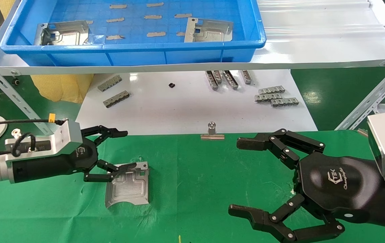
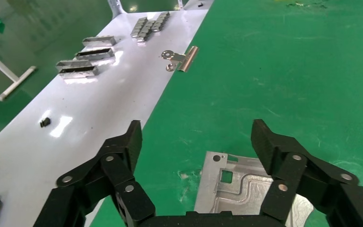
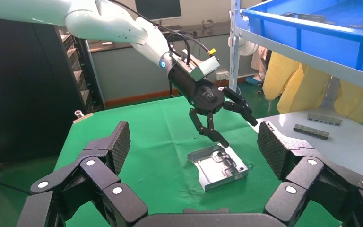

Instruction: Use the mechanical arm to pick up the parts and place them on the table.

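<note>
Your green table (image 1: 212,189) already carries 1 part (image 1: 128,184), lying flat with its bent edge toward the white board (image 1: 192,104). Behind, up on the shelf, the blue tray (image 1: 131,50) holds 2 more parts, one at its left end (image 1: 62,33) and one right of middle (image 1: 208,30), among several small grey strips (image 1: 155,33).

You look to be at the release step: the left gripper (image 1: 125,150) stands spread wide over the placed part, its lower finger (image 1: 118,168) lying across the part's far corner, though you cannot tell if it touches. The right gripper (image 1: 243,179) hangs well apart over bare cloth, fingers also spread, holding nothing.

Your next move probably calls for lifting the left arm straight clear so that finger does not drag the plate, then reaching up into the tray for another part.

A silver binder clip (image 1: 212,132) sits at the cloth's far edge
</note>
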You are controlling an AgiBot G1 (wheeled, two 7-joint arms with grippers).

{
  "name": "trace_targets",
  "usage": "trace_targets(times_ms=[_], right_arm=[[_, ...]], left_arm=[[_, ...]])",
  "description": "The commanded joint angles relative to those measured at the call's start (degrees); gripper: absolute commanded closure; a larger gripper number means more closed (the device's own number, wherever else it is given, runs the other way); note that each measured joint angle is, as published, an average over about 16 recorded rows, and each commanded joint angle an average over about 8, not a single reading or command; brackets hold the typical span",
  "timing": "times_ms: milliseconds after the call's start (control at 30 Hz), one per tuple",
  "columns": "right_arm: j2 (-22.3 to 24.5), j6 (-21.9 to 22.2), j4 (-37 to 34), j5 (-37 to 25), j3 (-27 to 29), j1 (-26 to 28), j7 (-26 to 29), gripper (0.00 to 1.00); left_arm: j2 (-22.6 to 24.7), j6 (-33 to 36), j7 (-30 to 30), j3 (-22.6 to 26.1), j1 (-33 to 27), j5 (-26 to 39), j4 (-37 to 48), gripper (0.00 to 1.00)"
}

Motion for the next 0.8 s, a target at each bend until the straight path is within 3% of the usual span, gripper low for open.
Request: trace_targets(times_ms=[33, 800], right_arm=[[0.00, 0.00, 0.00, 0.00, 0.00, 0.00, 0.00, 0.00], [0.00, 0.00, 0.00, 0.00, 0.00, 0.00, 0.00, 0.00]], left_arm=[[0.07, 0.01, 0.67, 0.18, -0.13, 0.18, 0.08, 0.00], [-7.50, -1.70, -17.20, -7.09, 11.05, -7.26, -26.91, 0.00]])
